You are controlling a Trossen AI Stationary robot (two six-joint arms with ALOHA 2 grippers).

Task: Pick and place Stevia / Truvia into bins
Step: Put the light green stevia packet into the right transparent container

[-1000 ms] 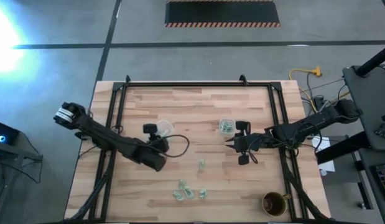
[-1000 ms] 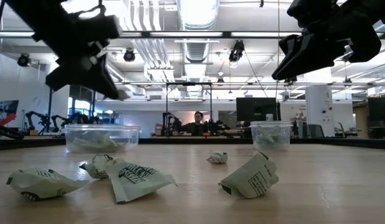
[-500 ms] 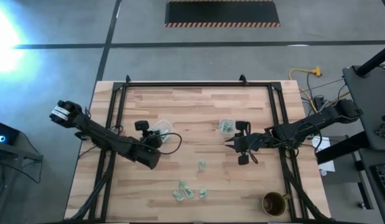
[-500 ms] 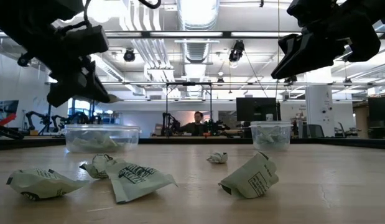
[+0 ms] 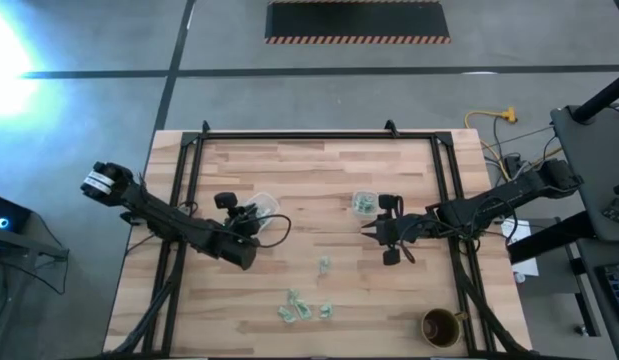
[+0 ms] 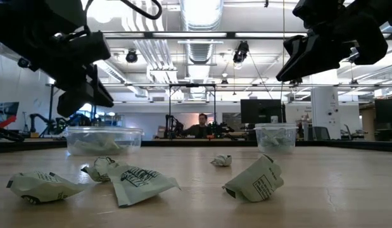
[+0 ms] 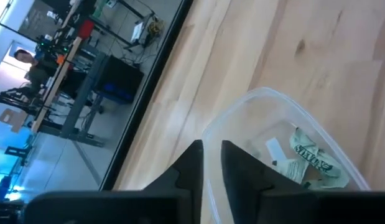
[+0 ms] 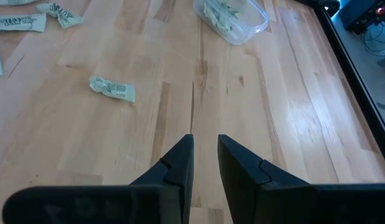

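Two clear bins sit on a light wooden table [image 5: 309, 170] made of long planks, with a black frame around it. The larger bin [image 5: 261, 207] is on the left half, and the smaller bin [image 5: 364, 203] is near the middle. Both have green and white sweetener packets inside. More packets lie loose on the wood: one crumpled packet [image 5: 324, 264] alone, and a small bunch of packets [image 5: 304, 309] closer to the front edge. A round brown cup [image 5: 440, 325] stands at the front right corner.

The left gripper [image 5: 227, 206] hangs just beside the larger bin, above its rim. In the left wrist view its fingers [image 7: 193, 163] stand a little apart with nothing between them, right over the bin's edge. The right gripper [image 5: 388, 230] floats over bare wood, near the smaller bin. Its fingers [image 8: 180, 159] are a little apart too, and hold nothing.

The floor around the table is grey concrete with dark lines, and a black mat with striped edges [image 5: 357, 21] lies on it. The low view shows a big workshop behind the table, with pipes and lamps on the ceiling, and a person [image 6: 201, 125] far off at a desk. The packets have dark print, and some of it is large enough to read in part.
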